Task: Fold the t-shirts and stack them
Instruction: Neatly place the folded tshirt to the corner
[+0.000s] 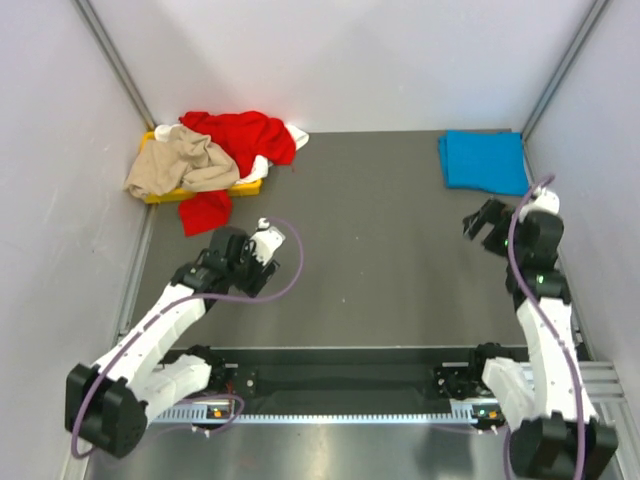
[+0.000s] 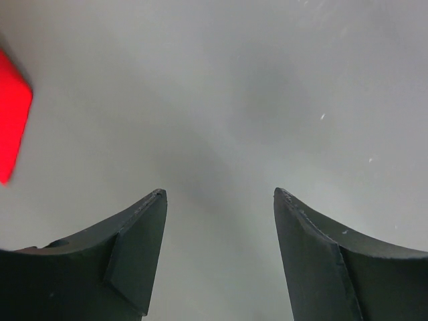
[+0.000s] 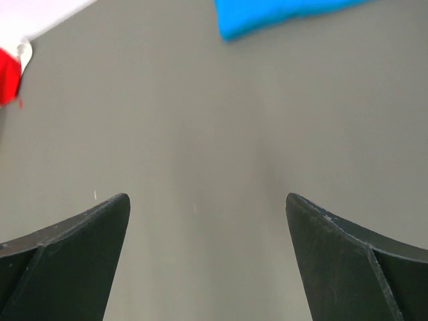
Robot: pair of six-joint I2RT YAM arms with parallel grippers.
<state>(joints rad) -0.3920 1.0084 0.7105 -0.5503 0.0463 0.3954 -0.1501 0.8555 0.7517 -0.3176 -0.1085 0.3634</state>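
- Left gripper [image 2: 217, 195]: fingers spread, nothing between them.
- Right gripper [image 3: 207, 198]: spread wide too, and empty.
- Blue shirt [image 1: 483, 160]: a neat flat rectangle at the upper right of the top view, so I'd call that one done.
- Red shirt [image 1: 240, 135], beige shirt [image 1: 180, 165] and white shirt [image 1: 297, 137]: a crumpled heap at the upper left, spilling over the tray [image 1: 160, 196], all left to fold and stack.
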